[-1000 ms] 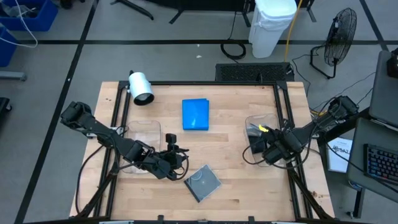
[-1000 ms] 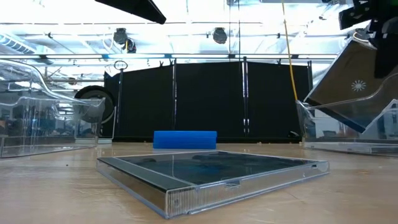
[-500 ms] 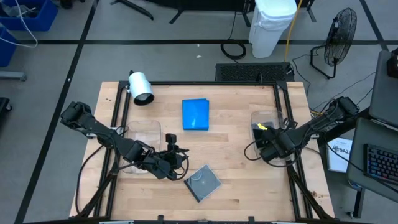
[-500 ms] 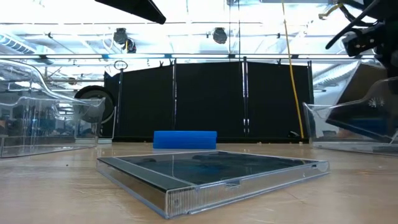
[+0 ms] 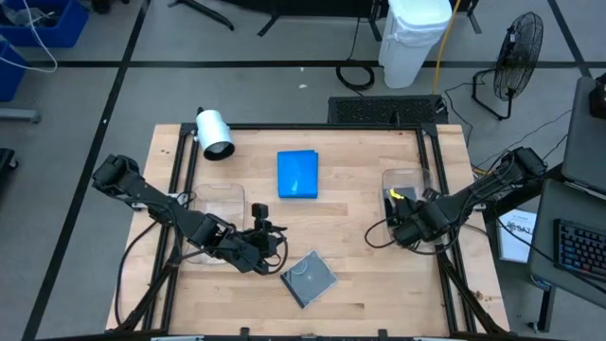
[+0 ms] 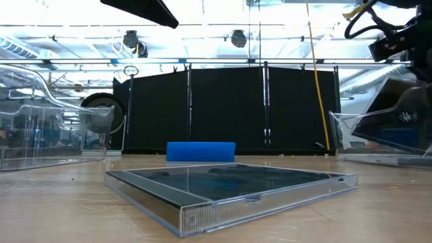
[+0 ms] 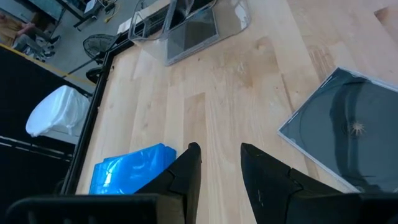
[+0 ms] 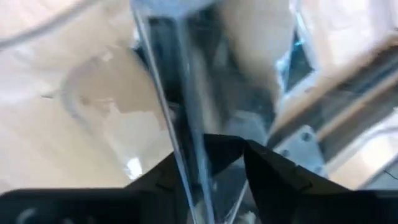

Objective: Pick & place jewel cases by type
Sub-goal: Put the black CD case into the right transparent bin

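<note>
A dark case (image 5: 309, 278) lay flat near the near edge of the table (image 5: 350, 218), its right side cut off in the left wrist view; the left gripper (image 5: 273, 242) hung just beside it, jaws slightly apart and empty; a clear tray (image 5: 216, 201) lay at left under that arm, contents hidden; at right the right gripper (image 5: 401, 225) hovered over another tray (image 5: 405, 182) holding a dark case (image 6: 395, 125) leaning inside; I could not tell its jaws' state; farther off, a blue case (image 5: 297, 174) lay alone, open wood around it.
</note>
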Robot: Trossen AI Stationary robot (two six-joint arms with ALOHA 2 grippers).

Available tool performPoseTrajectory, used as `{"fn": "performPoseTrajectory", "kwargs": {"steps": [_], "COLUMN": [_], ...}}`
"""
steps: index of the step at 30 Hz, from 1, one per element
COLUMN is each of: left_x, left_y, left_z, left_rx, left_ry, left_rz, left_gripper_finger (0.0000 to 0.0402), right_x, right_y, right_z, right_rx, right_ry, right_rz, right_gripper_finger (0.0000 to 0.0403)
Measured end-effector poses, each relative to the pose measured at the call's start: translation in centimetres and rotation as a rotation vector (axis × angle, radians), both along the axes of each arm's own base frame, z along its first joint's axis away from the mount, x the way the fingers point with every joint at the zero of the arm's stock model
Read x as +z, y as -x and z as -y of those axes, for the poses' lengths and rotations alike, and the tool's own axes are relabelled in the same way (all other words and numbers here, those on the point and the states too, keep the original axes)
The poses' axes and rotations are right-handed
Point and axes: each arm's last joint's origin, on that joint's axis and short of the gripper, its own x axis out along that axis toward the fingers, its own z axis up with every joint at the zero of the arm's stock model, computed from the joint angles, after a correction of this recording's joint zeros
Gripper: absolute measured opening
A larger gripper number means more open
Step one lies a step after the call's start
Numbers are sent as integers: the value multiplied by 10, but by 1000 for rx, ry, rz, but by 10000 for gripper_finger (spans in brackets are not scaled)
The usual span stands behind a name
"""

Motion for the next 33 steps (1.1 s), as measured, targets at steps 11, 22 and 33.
{"fn": "performPoseTrajectory", "kwargs": {"steps": [11,22,33], "left_x": [-1,-1,-11], "left_y": [0,0,-2], "left_z": [0,1,18], "left_rx": [-12,-11,-270], "left_ry": [18,92,311], "left_rz": [-12,-14,-140], "left_gripper_finger": [120,120,120], "right_x": [-1,17,64], "right_y": [-1,-3,-24], "right_z": [-5,-10,-14], "right_rx": [-26,-39,353], "right_ry": [-136,-314,-323], "right_rz": [-25,56,696], "right_gripper_finger": [235,241,239]}}
